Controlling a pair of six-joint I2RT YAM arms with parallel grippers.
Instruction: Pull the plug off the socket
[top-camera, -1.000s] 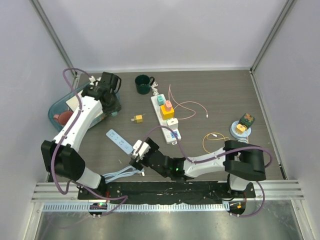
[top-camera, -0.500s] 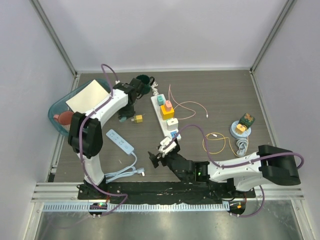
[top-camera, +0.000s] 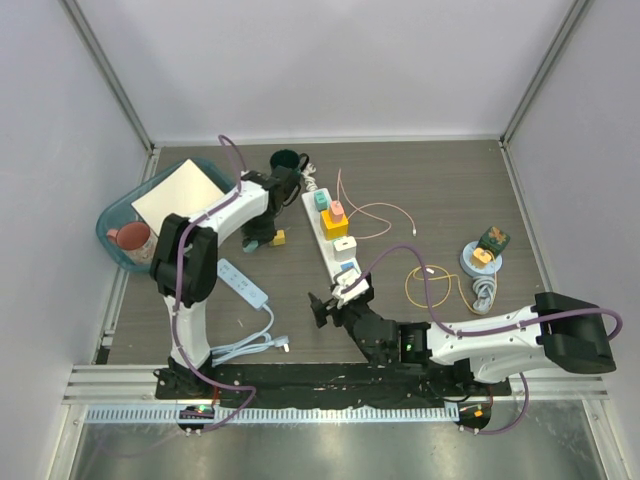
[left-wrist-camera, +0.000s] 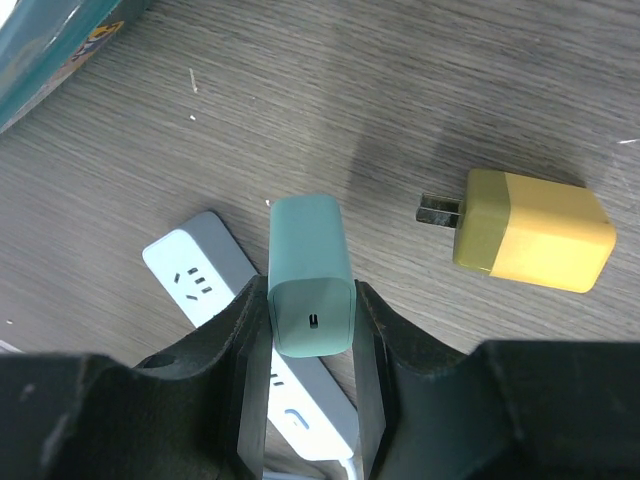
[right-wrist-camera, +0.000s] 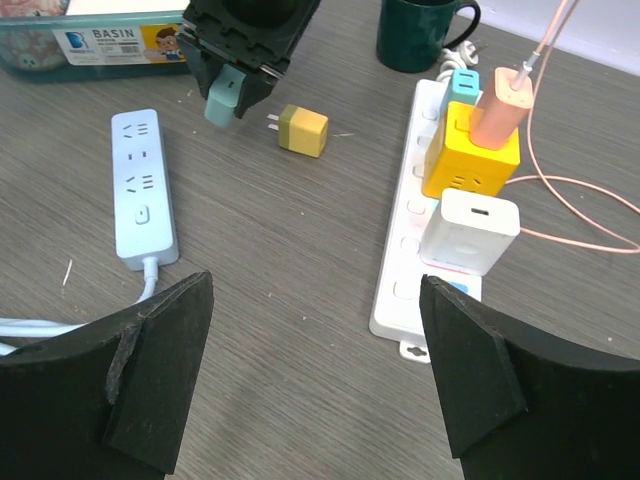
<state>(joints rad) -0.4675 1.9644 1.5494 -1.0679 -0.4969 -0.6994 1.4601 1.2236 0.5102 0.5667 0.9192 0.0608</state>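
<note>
Fingers of the left end effector (left-wrist-camera: 311, 335) pinch a pale teal, rounded charger plug (left-wrist-camera: 311, 265) on both sides, holding it close to the brown wood-grain worktop (left-wrist-camera: 450, 90) (its port faces the wrist camera). Just right of it, not touching, lies a yellow-and-olive cube plug (left-wrist-camera: 530, 232). Further right, the long white socket strip (right-wrist-camera: 408, 250) carries a blue plug (right-wrist-camera: 463, 84), a yellow block adapter (right-wrist-camera: 470, 158) and a white charger (right-wrist-camera: 470, 230). By the strip's near end, the right end effector (right-wrist-camera: 315, 300) hovers with its jaws spread wide.
</note>
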